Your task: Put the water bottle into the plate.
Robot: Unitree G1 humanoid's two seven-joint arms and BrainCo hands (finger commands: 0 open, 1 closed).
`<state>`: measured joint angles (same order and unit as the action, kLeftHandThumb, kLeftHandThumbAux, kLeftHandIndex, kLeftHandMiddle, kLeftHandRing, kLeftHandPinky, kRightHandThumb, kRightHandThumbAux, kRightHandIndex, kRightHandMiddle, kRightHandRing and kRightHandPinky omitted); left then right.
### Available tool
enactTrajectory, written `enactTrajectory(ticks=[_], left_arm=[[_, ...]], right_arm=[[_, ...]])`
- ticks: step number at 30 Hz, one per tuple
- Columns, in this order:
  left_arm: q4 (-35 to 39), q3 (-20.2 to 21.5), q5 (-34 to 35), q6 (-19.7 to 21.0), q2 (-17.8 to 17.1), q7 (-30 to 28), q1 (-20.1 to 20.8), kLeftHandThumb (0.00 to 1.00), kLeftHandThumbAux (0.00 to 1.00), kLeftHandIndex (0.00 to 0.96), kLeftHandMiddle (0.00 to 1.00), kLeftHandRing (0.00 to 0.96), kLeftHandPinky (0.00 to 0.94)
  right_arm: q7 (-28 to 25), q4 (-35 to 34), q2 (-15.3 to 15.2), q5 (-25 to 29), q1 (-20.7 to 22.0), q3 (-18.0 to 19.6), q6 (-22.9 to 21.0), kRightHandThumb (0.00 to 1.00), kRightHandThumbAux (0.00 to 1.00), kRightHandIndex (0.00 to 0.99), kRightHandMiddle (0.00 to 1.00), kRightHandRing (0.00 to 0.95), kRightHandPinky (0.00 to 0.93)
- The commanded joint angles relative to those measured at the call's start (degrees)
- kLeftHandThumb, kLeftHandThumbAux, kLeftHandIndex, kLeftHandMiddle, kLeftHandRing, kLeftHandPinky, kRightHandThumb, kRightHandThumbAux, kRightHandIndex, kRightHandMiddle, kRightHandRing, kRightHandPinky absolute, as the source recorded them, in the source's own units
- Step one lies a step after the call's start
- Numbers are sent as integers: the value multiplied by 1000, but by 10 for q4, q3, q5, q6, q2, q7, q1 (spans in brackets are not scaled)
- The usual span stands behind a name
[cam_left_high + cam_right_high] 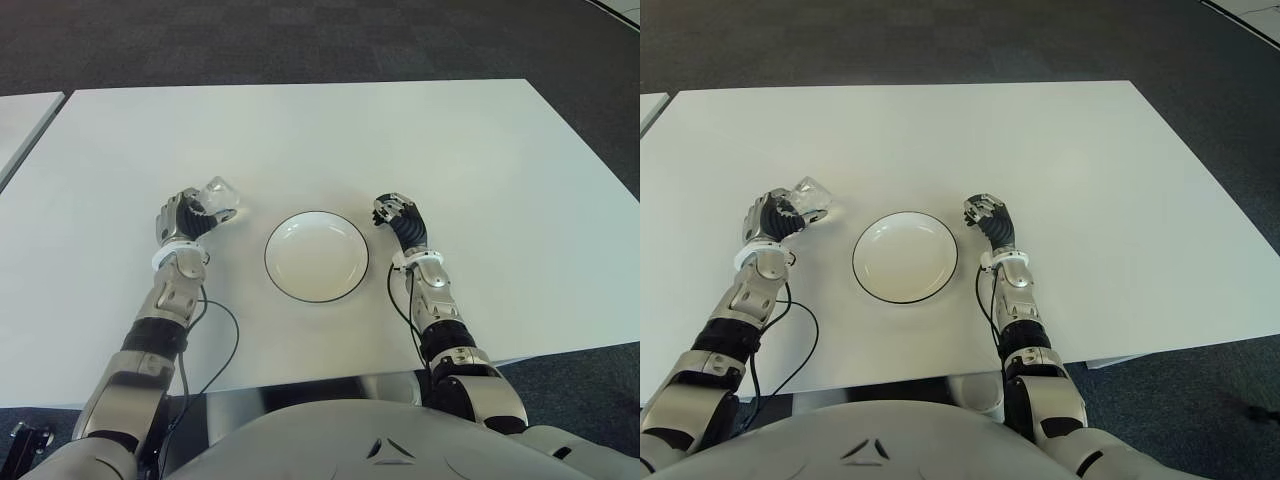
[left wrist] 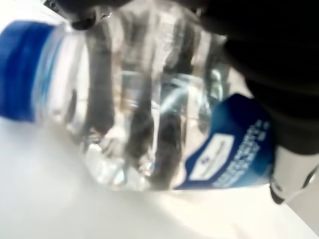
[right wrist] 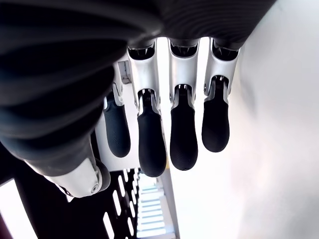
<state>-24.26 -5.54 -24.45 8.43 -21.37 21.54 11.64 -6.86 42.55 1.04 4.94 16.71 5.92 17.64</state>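
A clear water bottle [image 1: 220, 198] with a blue cap and blue label is in my left hand [image 1: 183, 218], whose fingers are curled around it just left of the plate. The left wrist view shows the bottle [image 2: 149, 114] close up, lying tilted over the white table [image 1: 300, 140]. The round white plate [image 1: 316, 256] with a dark rim sits between my two hands and holds nothing. My right hand [image 1: 395, 213] shows just right of the plate; its fingers [image 3: 183, 134] hang relaxed with nothing in them.
A black cable [image 1: 225, 330] loops over the table beside my left forearm. A second white table [image 1: 20, 120] stands off to the left. Dark carpet [image 1: 300, 40] lies beyond the far edge.
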Motion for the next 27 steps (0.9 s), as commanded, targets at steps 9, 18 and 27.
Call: enactTrajectory(ticks=[9, 18, 27], left_arm=[[138, -36, -47, -7, -3, -68, 41, 852, 669, 396, 535, 862, 821], [223, -66, -72, -19, 4, -111, 32, 850, 671, 393, 530, 855, 811], [234, -128, -100, -77, 20, -128, 14, 851, 670, 394, 531, 852, 813]], right_arm=[[-5, 43, 3, 7, -32, 4, -49, 705, 728, 434, 626, 601, 586], [-6, 44, 4, 10, -32, 7, -45, 705, 728, 435, 628, 602, 585], [0, 48, -1, 2, -31, 2, -47, 704, 728, 434, 624, 599, 582]])
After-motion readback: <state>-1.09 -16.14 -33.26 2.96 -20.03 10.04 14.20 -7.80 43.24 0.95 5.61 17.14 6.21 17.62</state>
